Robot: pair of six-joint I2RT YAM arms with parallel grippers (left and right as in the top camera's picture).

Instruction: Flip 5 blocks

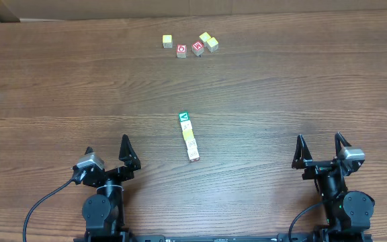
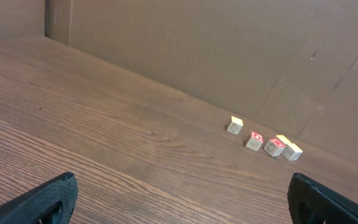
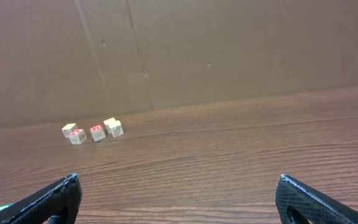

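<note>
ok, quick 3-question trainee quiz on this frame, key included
1. Count: how many blocks are in the far group?
2. Multiple choice: the row of blocks between the arms runs A) left to right, B) near to far with a slight slant, C) in a ring.
3. True or false: the left pincer and the right pincer are both open and empty.

Key: 1) five; 2) B; 3) true.
</note>
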